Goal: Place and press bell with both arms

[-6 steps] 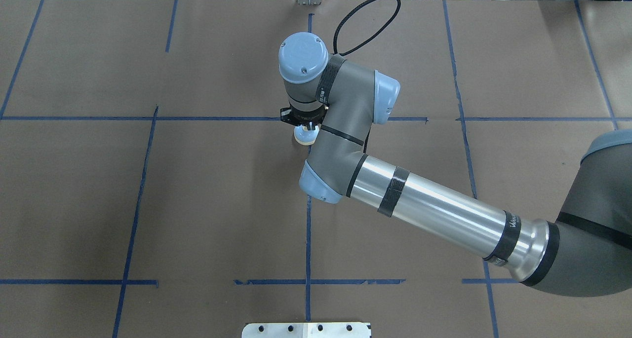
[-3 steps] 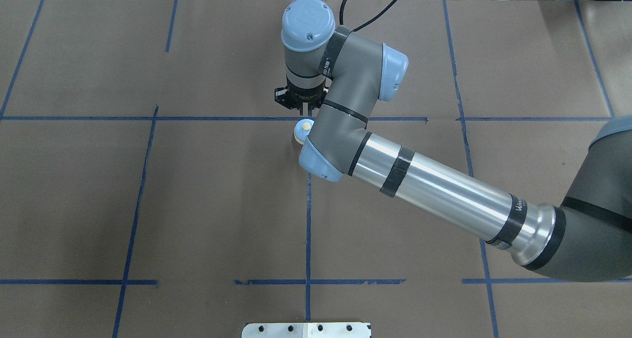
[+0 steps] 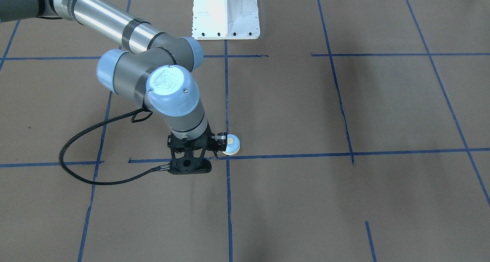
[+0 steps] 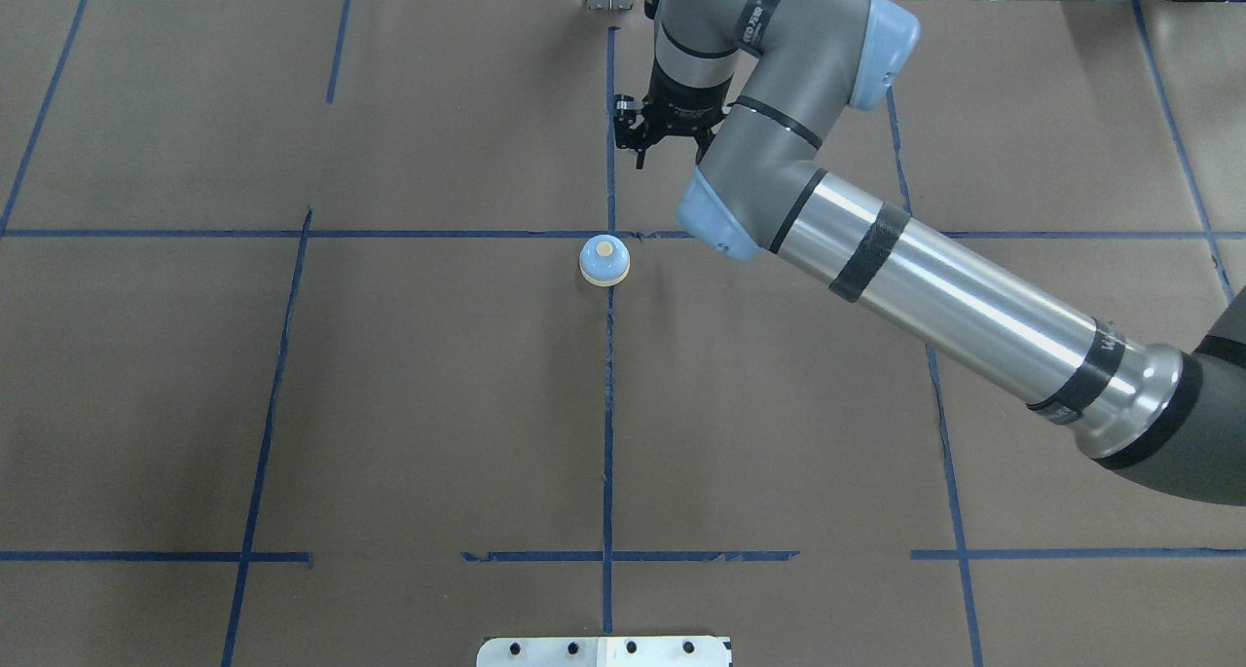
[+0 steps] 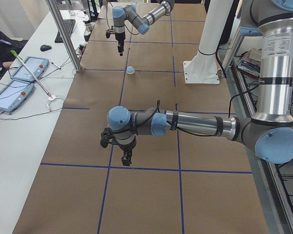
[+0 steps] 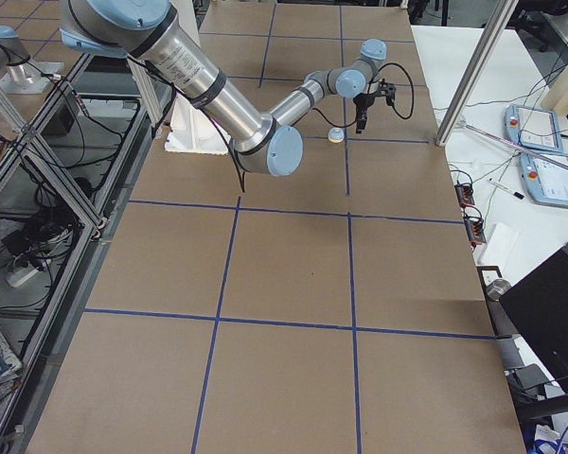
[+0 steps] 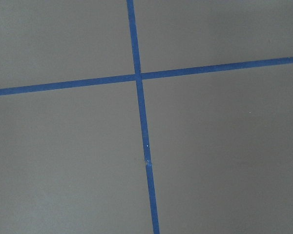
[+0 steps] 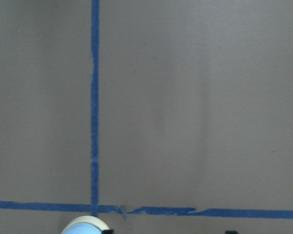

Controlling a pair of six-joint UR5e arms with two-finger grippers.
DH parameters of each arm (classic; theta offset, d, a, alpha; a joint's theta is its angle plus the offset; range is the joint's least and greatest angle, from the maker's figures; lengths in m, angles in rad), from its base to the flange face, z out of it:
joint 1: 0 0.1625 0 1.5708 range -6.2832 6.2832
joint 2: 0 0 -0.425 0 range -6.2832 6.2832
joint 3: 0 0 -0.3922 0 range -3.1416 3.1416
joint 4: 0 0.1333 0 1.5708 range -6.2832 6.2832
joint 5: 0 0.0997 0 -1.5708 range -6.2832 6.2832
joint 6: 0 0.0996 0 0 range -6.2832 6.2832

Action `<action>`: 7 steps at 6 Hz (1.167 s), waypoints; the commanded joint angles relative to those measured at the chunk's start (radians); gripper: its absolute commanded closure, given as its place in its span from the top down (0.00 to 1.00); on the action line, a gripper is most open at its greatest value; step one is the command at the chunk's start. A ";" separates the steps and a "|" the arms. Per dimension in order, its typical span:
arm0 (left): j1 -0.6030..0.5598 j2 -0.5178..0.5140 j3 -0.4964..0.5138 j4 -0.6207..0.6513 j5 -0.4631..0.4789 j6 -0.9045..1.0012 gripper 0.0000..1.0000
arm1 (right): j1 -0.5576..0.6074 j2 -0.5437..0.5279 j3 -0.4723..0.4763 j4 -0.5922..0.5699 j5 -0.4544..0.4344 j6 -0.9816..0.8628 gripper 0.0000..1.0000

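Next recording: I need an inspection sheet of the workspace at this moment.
Surface: table in brown paper, blue tape grid, flat.
Job's things: bell upright on a tape crossing, nothing gripping it.
Clutter: nothing seen.
Grippers: right gripper open, above the table, apart from the bell; left gripper over bare table, open or shut cannot be told.
Cables: black cable loops off the right gripper.
Surroundings: white pedestal; side desk with two pendants.
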 commanded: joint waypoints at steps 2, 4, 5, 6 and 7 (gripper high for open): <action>0.000 0.025 0.001 0.000 0.001 0.001 1.00 | 0.230 -0.366 0.372 -0.247 0.077 -0.533 1.00; 0.000 0.026 -0.016 0.000 -0.004 -0.005 1.00 | 0.401 -0.648 0.543 -0.304 0.090 -0.859 1.00; 0.000 0.055 -0.016 0.000 -0.006 0.000 1.00 | 0.514 -0.767 0.551 -0.299 0.130 -1.029 1.00; 0.000 0.057 -0.025 0.003 -0.001 -0.003 1.00 | 0.617 -0.863 0.550 -0.296 0.133 -1.191 1.00; 0.000 0.057 -0.027 0.004 0.014 -0.003 1.00 | 0.691 -0.952 0.553 -0.293 0.135 -1.223 1.00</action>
